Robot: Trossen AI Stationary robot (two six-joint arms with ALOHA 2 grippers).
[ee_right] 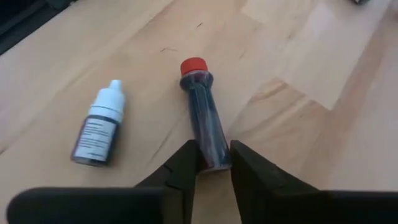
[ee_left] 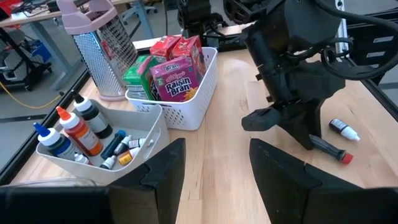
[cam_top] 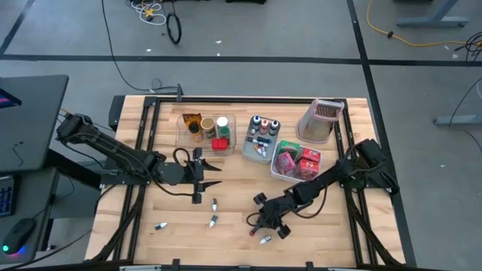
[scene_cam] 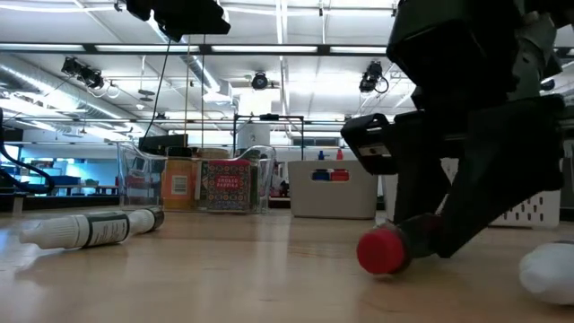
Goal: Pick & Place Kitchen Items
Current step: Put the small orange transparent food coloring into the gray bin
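The right claw (ee_right: 213,163) is low over the front of the wooden worktop (cam_top: 241,188), at about five o'clock from its centre, clenched on the base end of a red-capped dark bottle (ee_right: 203,121) lying flat on the wood. In the low view the red cap (scene_cam: 383,250) points toward the camera with the claw's dark fingers behind it. Just beside it lies a white-capped bottle (ee_right: 100,129), apart from the claw.

The left claw (ee_left: 211,168) hovers near the worktop's centre, at about nine o'clock from it, fingers partly open and holding nothing. Three more tiny bottles lie loose at about seven o'clock, among them one near the front edge (cam_top: 160,225) and another (cam_top: 213,220) farther in.

Along the far side, from about half past ten to two o'clock, stand a clear bin (cam_top: 184,135) with jars and an orange packet (cam_top: 190,120), a grey bin (ee_left: 152,129) with dropper bottles such as the orange-capped one (ee_left: 73,130), and a white perforated bin (ee_left: 196,99) with red, pink and green boxes including a Raisin Bran box (ee_left: 176,78). A pink-handled grater (ee_left: 102,46) stands behind the white perforated bin.
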